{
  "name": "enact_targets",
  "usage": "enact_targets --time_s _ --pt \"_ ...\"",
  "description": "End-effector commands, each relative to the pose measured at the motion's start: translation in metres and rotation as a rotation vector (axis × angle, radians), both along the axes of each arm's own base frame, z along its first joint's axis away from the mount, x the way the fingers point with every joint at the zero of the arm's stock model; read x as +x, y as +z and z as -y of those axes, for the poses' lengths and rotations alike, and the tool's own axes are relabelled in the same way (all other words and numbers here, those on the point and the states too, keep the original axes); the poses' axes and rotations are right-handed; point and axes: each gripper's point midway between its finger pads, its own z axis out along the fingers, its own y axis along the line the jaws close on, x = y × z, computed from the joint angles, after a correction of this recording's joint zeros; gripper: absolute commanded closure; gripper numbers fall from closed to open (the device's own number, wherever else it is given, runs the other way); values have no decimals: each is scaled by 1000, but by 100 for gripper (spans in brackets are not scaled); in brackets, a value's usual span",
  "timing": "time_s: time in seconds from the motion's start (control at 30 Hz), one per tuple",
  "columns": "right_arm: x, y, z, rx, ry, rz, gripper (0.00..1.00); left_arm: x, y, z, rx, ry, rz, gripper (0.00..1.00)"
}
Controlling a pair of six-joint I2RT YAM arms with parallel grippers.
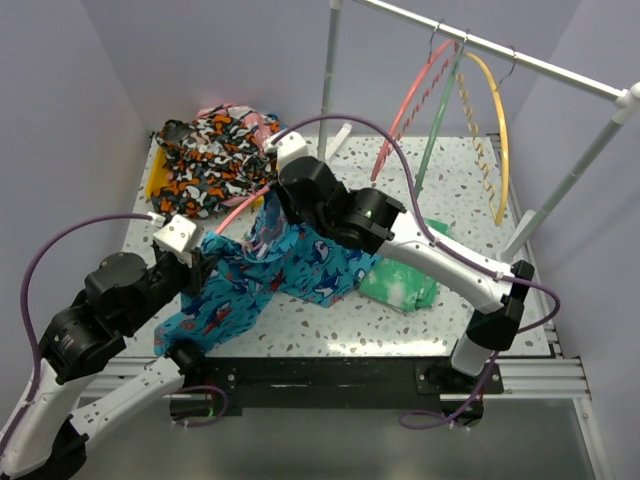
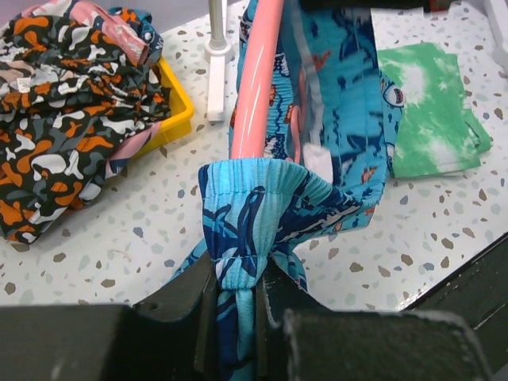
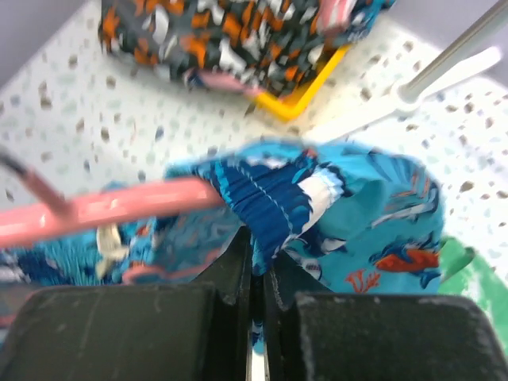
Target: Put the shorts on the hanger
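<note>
— Jaws status, both arms?

— Left gripper (image 2: 238, 295): fingers closed on a bunched fold of the shorts (image 2: 266, 202), bottom centre of the left wrist view. Right gripper (image 3: 255, 255): fingers closed on the dark gathered waistband, bottom centre of the right wrist view. The hanger is not pinched in the right gripper.

— Position of the hanger relative to the left grip?

— Just beyond it. The hanger (image 2: 258, 79) enters the waistband loop directly above the left fingers. Its long axis runs straight away toward the top centre of that frame, with blue fabric lying alongside it.

— And at the right grip?

— In the right wrist view the pink bar comes in from the left edge and disappears into the waistband just above the fingers.

— Governing relation for the next move?

— Judgement: each arm holds the band where the bar meets fabric, so any pull should follow the bar's axis. The left arm is nearer the open loop.

— Farther back?

— Patterned garment (image 1: 210, 150) at upper left of the overhead view; green cloth (image 1: 400, 285) right of centre.
</note>
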Motion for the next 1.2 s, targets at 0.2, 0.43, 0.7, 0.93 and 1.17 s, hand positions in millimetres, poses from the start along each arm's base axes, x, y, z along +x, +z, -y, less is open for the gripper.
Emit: enact_targets --time_s 0.2,0.43,0.7,0.93,1.17 --pt "26 95 41 108 -207 143 97 8 60 -5 -96 37 173 100" --pt "19 111 51 139 -197 161 46 14 111 -7 -147 61 281 100" --pt "-17 121 61 310 -52 145 26 21 167 -5 -234 84 387 100" --pt "-55 63 48 325 91 52 25 33 198 -1 -219 99 437 100" --pt "-105 24 21 311 210 59 26 47 203 13 -202 88 438 100"
